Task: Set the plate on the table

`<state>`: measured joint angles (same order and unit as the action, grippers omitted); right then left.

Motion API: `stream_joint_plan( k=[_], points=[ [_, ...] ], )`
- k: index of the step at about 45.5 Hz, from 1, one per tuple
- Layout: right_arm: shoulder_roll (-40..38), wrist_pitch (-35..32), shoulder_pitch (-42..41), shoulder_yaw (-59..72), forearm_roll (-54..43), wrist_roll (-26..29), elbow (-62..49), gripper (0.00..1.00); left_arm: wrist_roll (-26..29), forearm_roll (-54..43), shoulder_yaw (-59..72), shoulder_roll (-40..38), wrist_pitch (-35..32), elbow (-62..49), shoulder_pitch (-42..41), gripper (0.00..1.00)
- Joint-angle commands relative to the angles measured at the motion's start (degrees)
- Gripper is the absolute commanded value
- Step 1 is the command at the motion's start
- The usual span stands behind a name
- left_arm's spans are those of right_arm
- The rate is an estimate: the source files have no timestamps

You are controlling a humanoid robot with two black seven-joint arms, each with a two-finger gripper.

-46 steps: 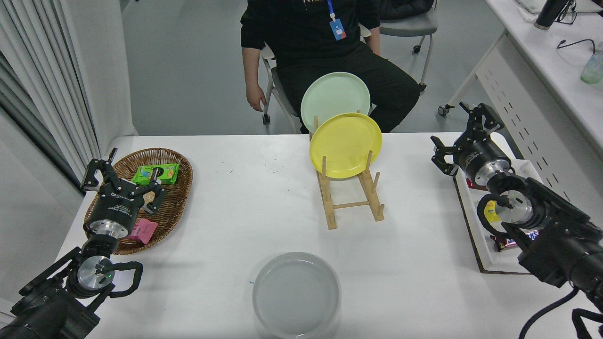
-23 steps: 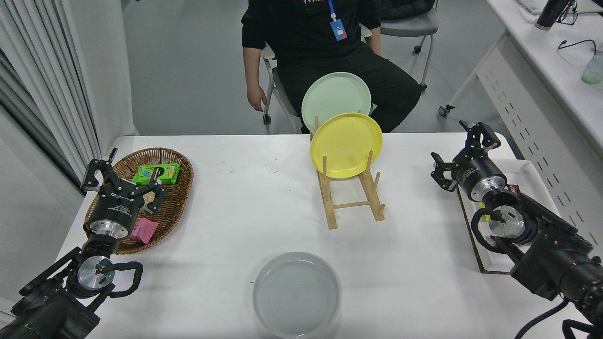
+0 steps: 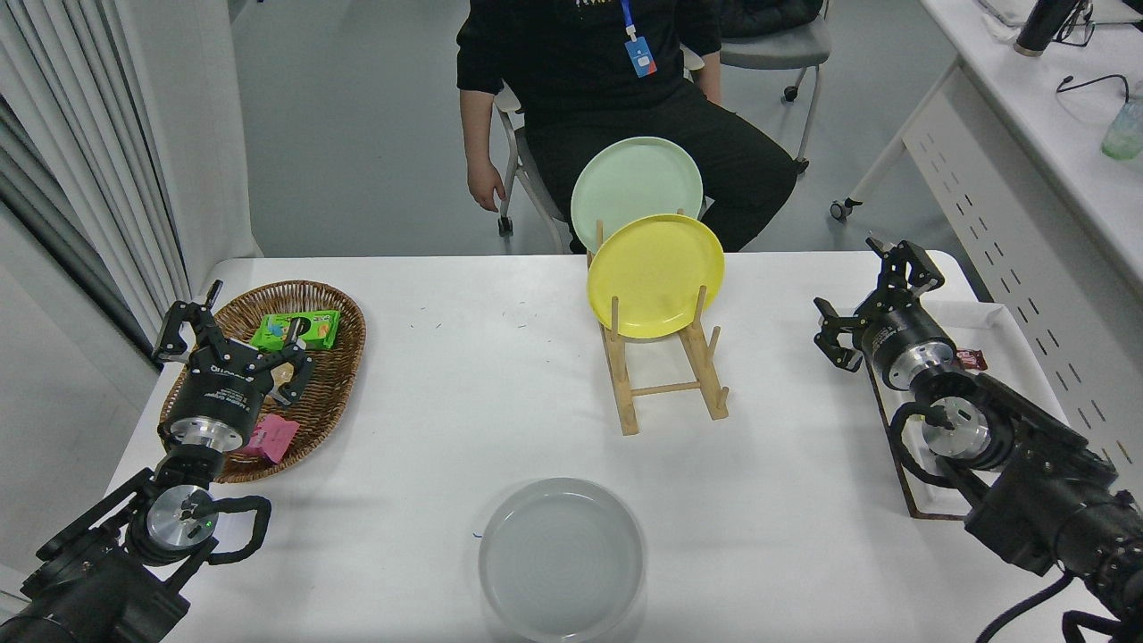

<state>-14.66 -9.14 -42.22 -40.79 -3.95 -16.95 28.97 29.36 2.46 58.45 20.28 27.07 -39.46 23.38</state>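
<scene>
The light-grey plate (image 3: pixel 561 558) lies flat on the white table (image 3: pixel 464 420) near its front edge, in the middle. No gripper touches it. My right gripper (image 3: pixel 871 290) is open and empty, far to the right of the plate, above the table's right side by the tray. My left gripper (image 3: pixel 230 335) is open and empty, parked over the wicker basket at the left.
A wooden rack (image 3: pixel 665 375) at the table's middle back holds a yellow plate (image 3: pixel 654 274) and a mint-green plate (image 3: pixel 634 179). A wicker basket (image 3: pixel 344 308) with snack packets is at the left. A white tray (image 3: pixel 1005 321) lies at the right. A person (image 3: pixel 616 80) sits behind the table.
My right arm has lowered a little, by the tray. The grey plate, the rack and the left arm have not moved.
</scene>
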Motion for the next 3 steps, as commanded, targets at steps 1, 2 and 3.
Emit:
stream_joint_plan(
  k=[1, 2, 3],
  points=[
    [0.25, 0.08, 0.20, -0.17, -0.01, -0.01, -0.05, 1.00, 0.00, 0.00, 0.00, 0.02, 0.00, 0.00, 0.00, 0.98],
    [0.25, 0.08, 0.12, -0.25, 0.08, -0.01, -0.05, 1.00, 0.00, 0.00, 0.00, -0.07, 0.00, 0.00, 0.00, 0.98],
    [0.25, 0.08, 0.12, -0.26, 0.08, 0.08, -0.05, 1.00, 0.00, 0.00, 0.00, 0.02, 0.00, 0.00, 0.00, 0.98]
  ],
)
